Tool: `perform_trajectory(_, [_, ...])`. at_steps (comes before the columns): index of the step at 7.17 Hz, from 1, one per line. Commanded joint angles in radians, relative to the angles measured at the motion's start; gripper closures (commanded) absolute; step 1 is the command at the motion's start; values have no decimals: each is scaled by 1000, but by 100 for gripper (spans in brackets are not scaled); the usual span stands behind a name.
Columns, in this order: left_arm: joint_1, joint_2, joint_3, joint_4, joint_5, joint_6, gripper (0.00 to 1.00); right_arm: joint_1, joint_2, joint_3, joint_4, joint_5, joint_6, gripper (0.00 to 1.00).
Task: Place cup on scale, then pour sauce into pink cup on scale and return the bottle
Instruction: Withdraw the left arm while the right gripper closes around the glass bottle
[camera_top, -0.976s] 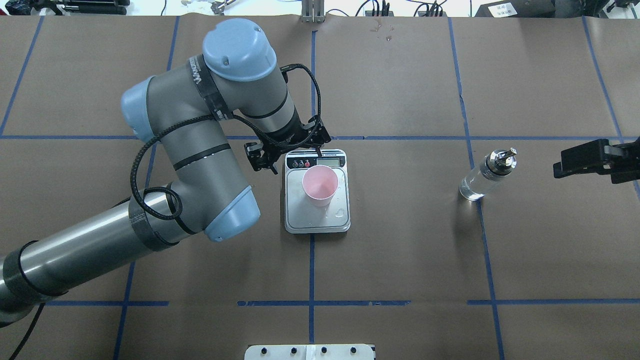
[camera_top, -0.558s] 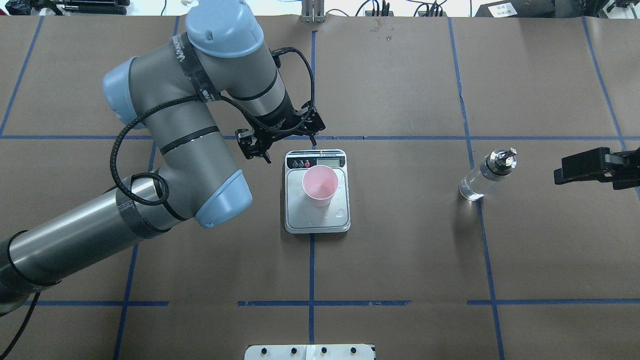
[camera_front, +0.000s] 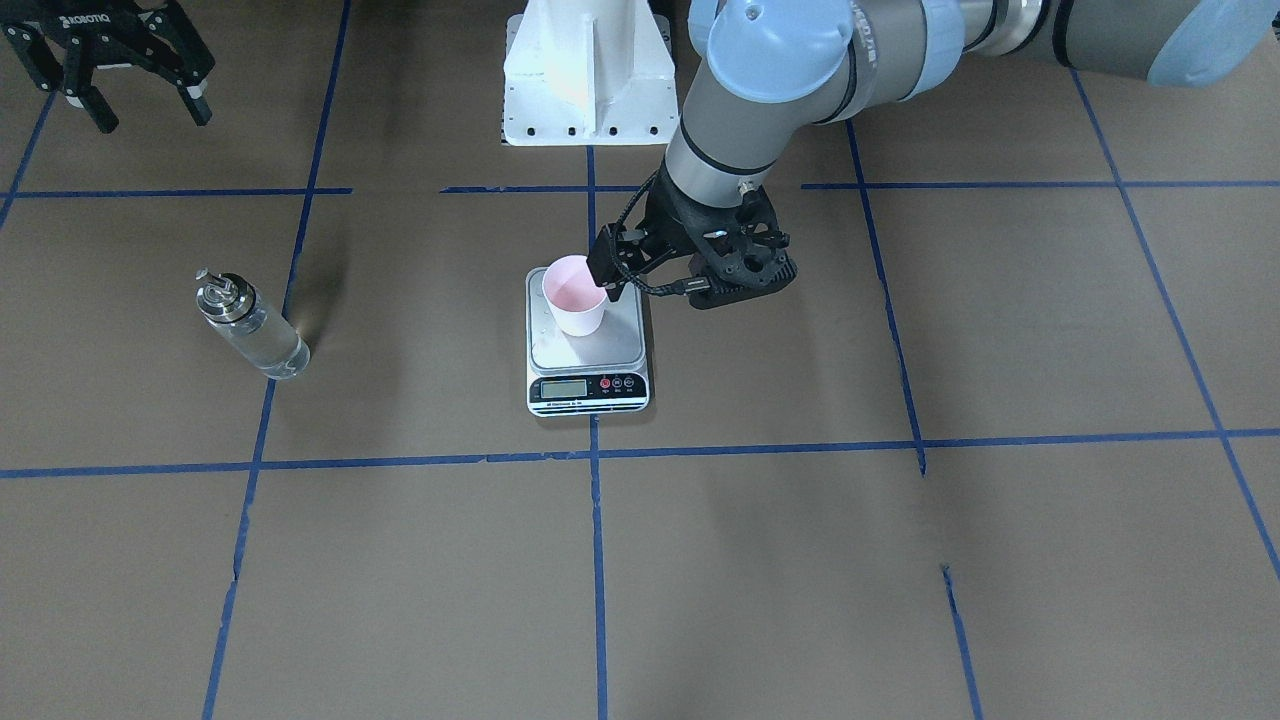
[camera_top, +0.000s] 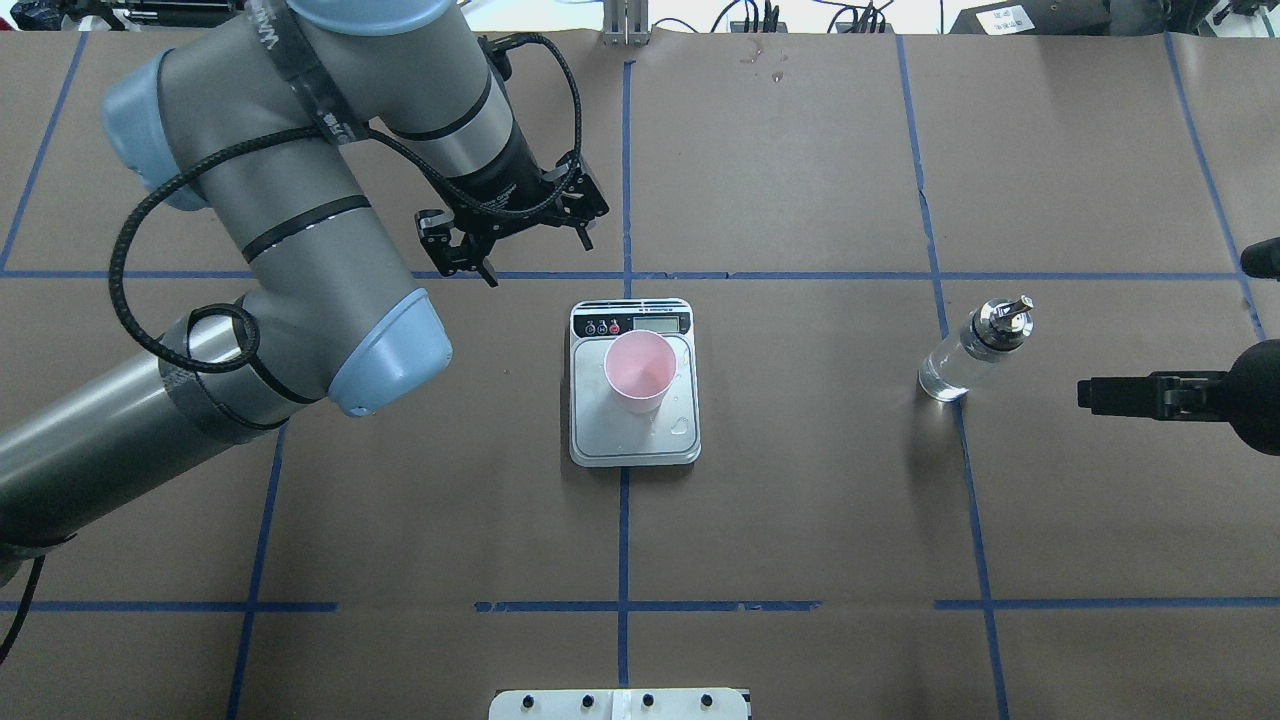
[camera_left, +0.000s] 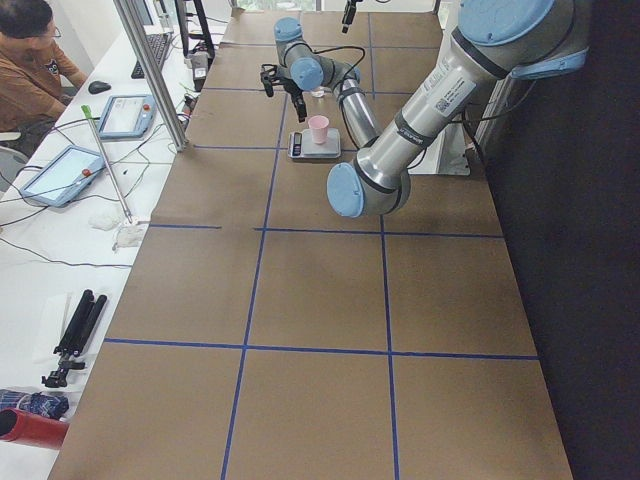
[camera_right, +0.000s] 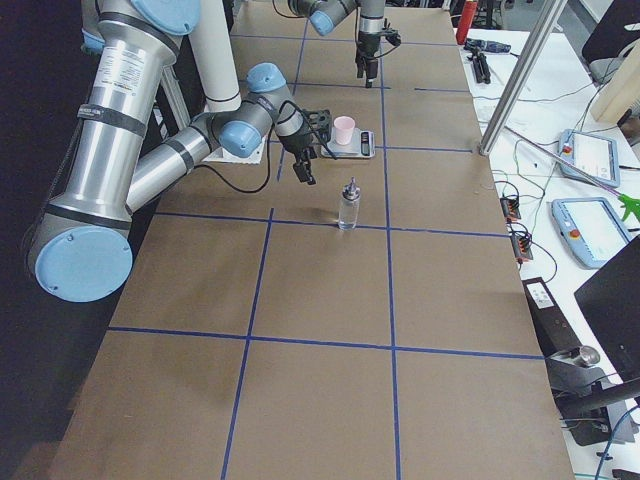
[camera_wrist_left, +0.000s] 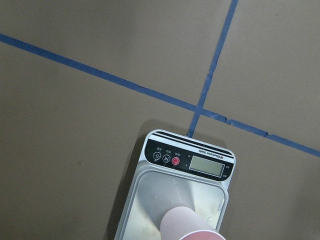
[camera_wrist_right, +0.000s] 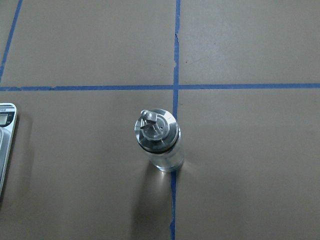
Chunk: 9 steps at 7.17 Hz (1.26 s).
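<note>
The pale pink cup (camera_top: 640, 372) stands upright on the silver scale (camera_top: 600, 440), near its display; it also shows in the front view (camera_front: 573, 295) and the left wrist view (camera_wrist_left: 192, 226). My left gripper (camera_top: 538, 262) is open and empty, raised above and to the left of the scale (camera_wrist_left: 150, 200). The clear glass bottle (camera_top: 962, 358) with its silver spout stands upright on the table, apart to the right, with clear sauce inside. My right gripper (camera_front: 152, 120) is open and empty, to the right of the bottle (camera_wrist_right: 161, 147) and apart from it.
A few drops lie on the scale platform (camera_top: 680, 428) beside the cup. The white robot base (camera_front: 585, 80) is at the near table edge. Blue tape lines grid the brown paper. An operator (camera_left: 30, 60) and tablets are beyond the far edge.
My left gripper has risen and drawn away from the cup, which stays on the scale. My right gripper has swung nearer the robot, level with the bottle. The bottle has not moved.
</note>
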Motion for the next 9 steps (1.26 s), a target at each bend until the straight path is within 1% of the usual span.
perform_trajectory(1, [-29,66,-137,116,0,98,0,-100,-15,-107,183,-149,36,0])
perform_trajectory(2, [-48,71,-142,124,1,129,0,-152,-35,-157,292,-234,45,0])
perform_trajectory(3, [-51,89,-160,123,1,134,0,-178,-40,-178,322,-290,47,0])
perform_trajectory(4, [-52,115,-198,124,1,134,0,-225,-40,-184,322,-377,80,0])
perform_trajectory(5, [-52,129,-205,124,1,147,0,-276,-38,-196,322,-452,105,0])
perform_trajectory(7, [-63,187,-258,157,6,261,0,-330,-34,-236,366,-566,119,0])
perform_trajectory(8, [-69,207,-280,157,8,284,0,-385,-28,-260,371,-668,166,0])
perform_trajectory(9, [-80,211,-284,157,9,289,0,-429,10,-317,374,-786,174,0])
